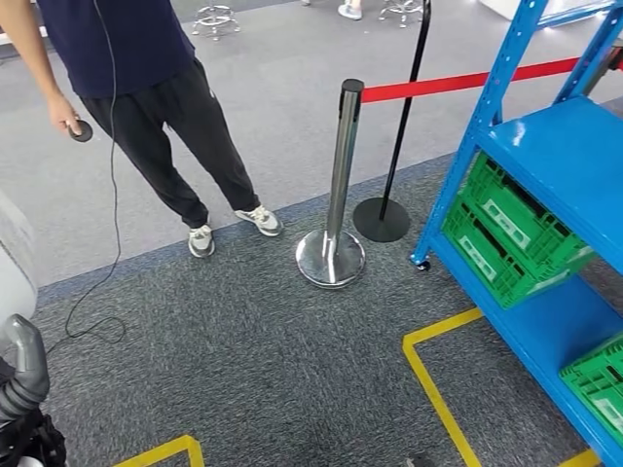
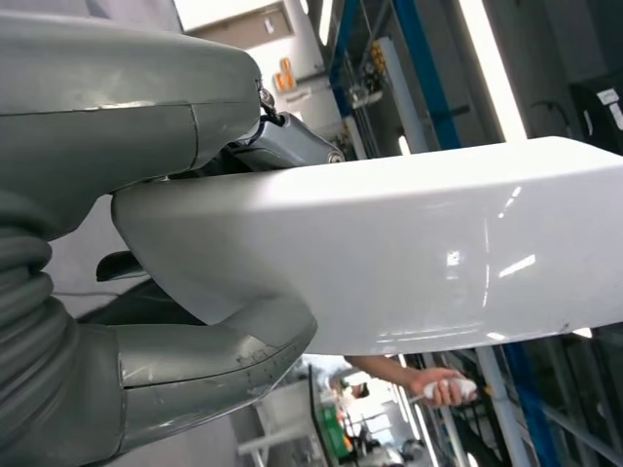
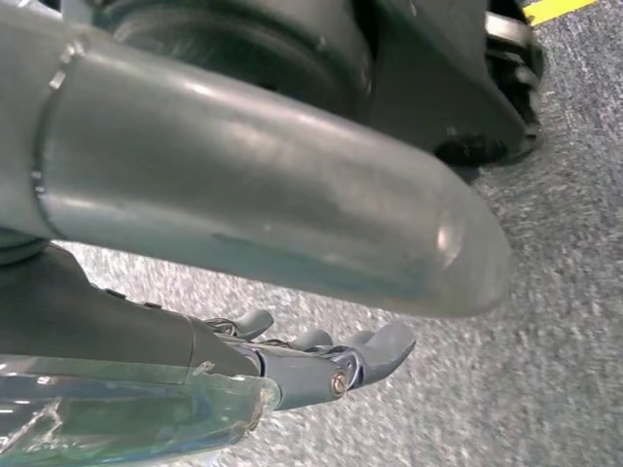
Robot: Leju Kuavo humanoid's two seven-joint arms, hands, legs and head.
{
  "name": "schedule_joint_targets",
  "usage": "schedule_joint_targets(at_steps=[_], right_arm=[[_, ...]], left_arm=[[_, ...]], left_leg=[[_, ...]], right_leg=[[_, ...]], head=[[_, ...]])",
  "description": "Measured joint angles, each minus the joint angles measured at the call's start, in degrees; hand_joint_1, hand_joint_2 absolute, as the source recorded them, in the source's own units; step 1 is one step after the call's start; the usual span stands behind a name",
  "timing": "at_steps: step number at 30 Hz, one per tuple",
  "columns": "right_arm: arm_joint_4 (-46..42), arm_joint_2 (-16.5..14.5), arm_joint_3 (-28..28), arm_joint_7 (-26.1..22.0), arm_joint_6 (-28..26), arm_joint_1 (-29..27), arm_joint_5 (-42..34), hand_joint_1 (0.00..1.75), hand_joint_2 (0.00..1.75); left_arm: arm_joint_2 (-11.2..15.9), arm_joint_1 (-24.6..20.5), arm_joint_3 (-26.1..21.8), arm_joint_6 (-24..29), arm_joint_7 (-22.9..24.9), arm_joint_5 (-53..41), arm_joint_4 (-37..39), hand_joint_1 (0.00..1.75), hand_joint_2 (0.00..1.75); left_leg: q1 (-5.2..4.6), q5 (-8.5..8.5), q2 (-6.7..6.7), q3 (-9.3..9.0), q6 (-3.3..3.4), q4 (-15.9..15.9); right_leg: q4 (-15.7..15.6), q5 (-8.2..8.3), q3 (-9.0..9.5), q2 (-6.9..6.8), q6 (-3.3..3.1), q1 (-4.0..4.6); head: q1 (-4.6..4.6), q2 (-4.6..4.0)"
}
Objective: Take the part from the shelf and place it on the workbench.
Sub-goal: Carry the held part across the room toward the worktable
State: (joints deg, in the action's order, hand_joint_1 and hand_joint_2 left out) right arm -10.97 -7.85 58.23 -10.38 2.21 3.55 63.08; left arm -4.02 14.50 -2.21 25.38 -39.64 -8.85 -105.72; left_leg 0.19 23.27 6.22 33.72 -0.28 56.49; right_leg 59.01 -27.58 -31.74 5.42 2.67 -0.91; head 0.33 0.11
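Left hand (image 2: 147,282) grips a glossy white moulded part (image 2: 441,253); right hand (image 3: 257,292) hangs empty, fingers (image 3: 367,350) apart, above grey carpet (image 3: 558,292)

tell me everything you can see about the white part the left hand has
The large white glossy part looks like smooth moulded plastic or painted panel, long and gently curved, with rounded edges and ceiling lights reflected on its surface. In the left wrist view it runs across most of the picture and past its edge, so its full shape is unclear. The robot's left hand holds it, the thick grey thumb wrapped against one face and darker fingers along the opposite edge. Nothing else visibly touches it.
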Motion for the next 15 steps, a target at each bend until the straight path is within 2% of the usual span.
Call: schedule_joint_targets(at_steps=[1,2,3,5,6,7,8,9,10,11,12,13,14,15], right_arm=[[0.02,-0.09,-0.01,-0.01,0.01,-0.03,0.06,0.00,0.00],[0.01,-0.12,-0.01,-0.05,-0.02,-0.07,0.16,0.00,0.00],[0.01,-0.13,-0.02,-0.14,-0.07,-0.08,0.33,0.00,0.00],[-0.01,-0.18,-0.06,-0.48,-0.21,-0.06,0.70,0.00,0.00],[-0.01,-0.20,-0.08,-0.63,-0.27,-0.10,0.84,0.00,0.00],[-0.01,-0.21,-0.09,-0.73,-0.32,-0.19,0.93,0.00,0.00],[-0.01,-0.22,-0.09,-0.75,-0.35,-0.30,0.98,0.00,0.00],[-0.01,-0.22,-0.09,-0.77,-0.36,-0.37,1.01,0.00,0.00],[-0.01,-0.22,-0.10,-0.79,-0.33,-0.38,1.03,0.00,0.00],[-0.01,-0.22,-0.10,-0.81,-0.25,-0.33,1.04,0.00,0.00],[-0.01,-0.22,-0.11,-0.84,-0.12,-0.25,1.06,0.00,0.00],[-0.01,-0.22,-0.13,-0.87,0.02,-0.17,1.07,0.00,0.00],[-0.01,-0.22,-0.14,-0.90,0.14,-0.14,1.08,0.00,0.00],[-0.01,-0.22,-0.15,-0.92,0.24,-0.12,1.08,0.00,0.00]], left_arm=[[0.00,0.05,0.00,-0.01,0.03,-0.03,-0.01,1.75,1.75],[-0.01,0.18,0.01,-0.01,0.05,-0.05,-0.01,1.75,1.75],[-0.01,0.36,0.01,-0.01,0.07,-0.07,-0.01,1.75,1.75],[-0.02,0.54,0.03,-0.01,0.13,-0.11,-0.01,1.75,1.75],[-0.02,0.54,0.04,0.00,0.15,-0.13,-0.01,1.75,1.75],[-0.03,0.51,0.06,0.00,0.18,-0.14,0.00,1.75,1.75],[-0.04,0.53,0.07,0.00,0.19,-0.15,0.01,1.75,1.75],[-0.04,0.58,0.08,0.00,0.20,-0.15,0.01,1.75,1.75],[-0.05,0.63,0.09,0.00,0.20,-0.15,0.02,1.75,1.75],[-0.05,0.63,0.09,0.00,0.21,-0.18,0.02,1.75,1.75],[-0.06,0.62,0.09,0.00,0.21,-0.24,0.02,1.75,1.75],[-0.07,0.59,0.09,0.00,0.21,-0.31,0.02,1.75,1.75],[-0.07,0.51,0.09,0.00,0.21,-0.39,0.02,1.75,1.75],[-0.07,0.48,0.09,0.01,0.22,-0.46,0.02,1.75,1.75]], left_leg=[[0.07,-0.19,0.63,0.27,-0.34,0.01],[0.20,-0.39,1.28,0.50,-0.65,-0.03],[0.28,-0.32,1.16,0.77,-0.93,0.20],[0.08,1.75,-1.44,2.47,-1.30,3.56],[-0.04,3.66,-3.31,4.02,-1.40,6.92],[-0.10,5.66,-4.58,5.90,-1.51,10.88],[-0.08,7.11,-5.09,7.55,-1.58,14.35],[-0.05,7.67,-5.30,8.53,-1.59,16.46],[-0.04,7.18,-5.42,8.56,-1.56,16.67],[-0.05,5.74,-5.69,7.42,-1.49,14.65],[-0.07,3.84,-6.43,5.40,-1.38,11.09],[-0.18,2.25,-7.95,3.10,-1.30,7.08],[-0.32,1.24,-9.24,1.25,-1.13,3.73],[-0.46,0.86,-10.19,0.16,-0.95,1.66]], right_leg=[[-0.19,-0.12,0.17,0.11,-0.26,0.08],[-0.21,0.06,0.26,-0.66,-0.70,0.18],[-0.25,0.18,0.33,-1.30,-1.06,0.26],[-0.45,0.42,0.33,-2.84,-1.88,0.32],[-0.50,0.42,0.32,-3.65,-2.18,0.41],[-0.50,0.38,0.30,-4.57,-2.42,0.55],[-0.50,0.32,0.27,-5.49,-2.57,0.66],[-0.50,0.27,0.26,-6.39,-2.64,0.73],[-0.49,0.21,0.27,-7.23,-2.67,0.77],[-0.49,0.15,0.33,-8.02,-2.65,0.79],[-0.49,0.06,0.45,-8.74,-2.55,0.80],[-0.45,-0.10,0.58,-9.38,-2.36,0.93],[-0.35,-0.30,0.69,-9.93,-2.12,1.10],[-0.29,-0.48,0.81,-10.46,-1.88,1.28]], head=[[-0.03,0.00],[-0.04,0.00],[-0.03,0.00],[-0.32,0.00],[-0.47,0.00],[-0.60,0.00],[-0.62,0.00],[-0.61,0.00],[-0.62,0.00],[-0.62,0.00],[-0.62,0.00],[-0.64,0.00],[-0.63,0.00],[-0.58,0.00]])
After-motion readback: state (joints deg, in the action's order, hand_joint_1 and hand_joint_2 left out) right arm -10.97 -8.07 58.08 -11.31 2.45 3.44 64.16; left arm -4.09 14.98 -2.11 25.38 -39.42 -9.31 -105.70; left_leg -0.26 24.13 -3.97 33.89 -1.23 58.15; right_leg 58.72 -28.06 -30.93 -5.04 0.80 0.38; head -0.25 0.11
